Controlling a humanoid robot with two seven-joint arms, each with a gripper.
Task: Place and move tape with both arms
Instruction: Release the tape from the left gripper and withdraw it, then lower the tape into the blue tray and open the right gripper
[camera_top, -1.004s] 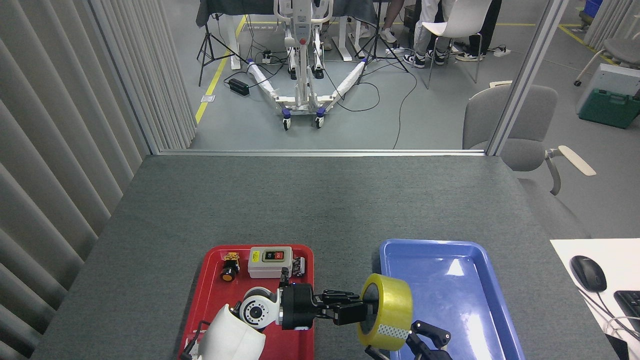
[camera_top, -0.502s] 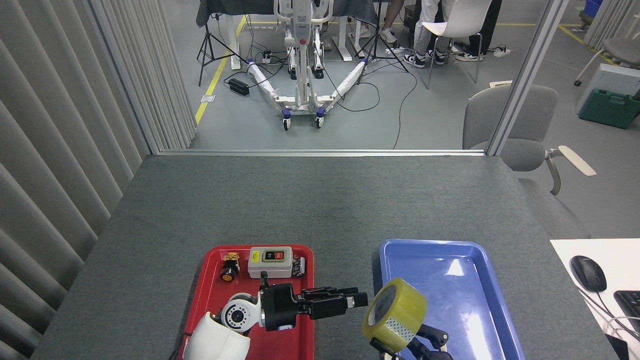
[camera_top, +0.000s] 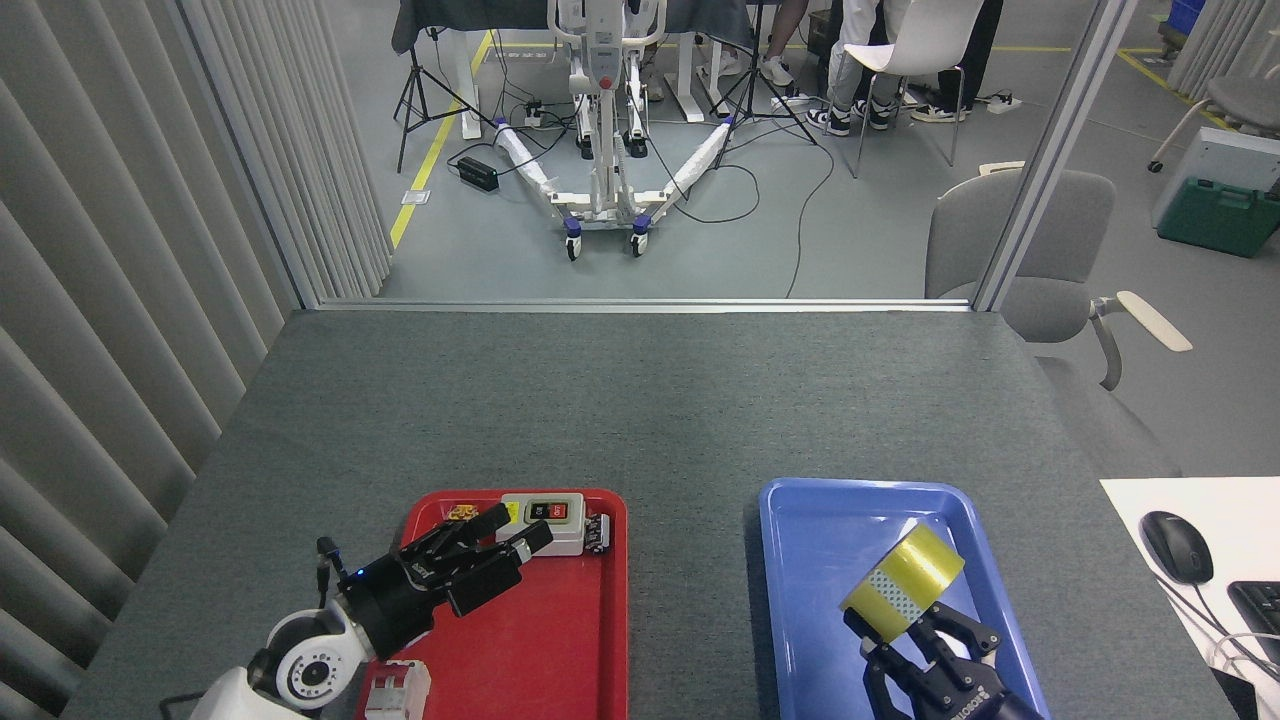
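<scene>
Grey table (camera_top: 640, 400), left gripper (camera_top: 505, 545) angled over red tray (camera_top: 560, 650), fingers parted, empty, right gripper (camera_top: 905, 625) clamping tape (camera_top: 903, 582) above blue tray (camera_top: 820, 560).

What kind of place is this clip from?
Probably a robotics lab or test floor: a grey work table behind partition panels, a wheeled white rig with cables beyond, and yellow floor markings.

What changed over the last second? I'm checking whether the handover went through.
The left gripper let go of the tape and pulled back left over the red tray. The right gripper took it and carried it right, over the blue tray. Trays and switch box stayed.
</scene>
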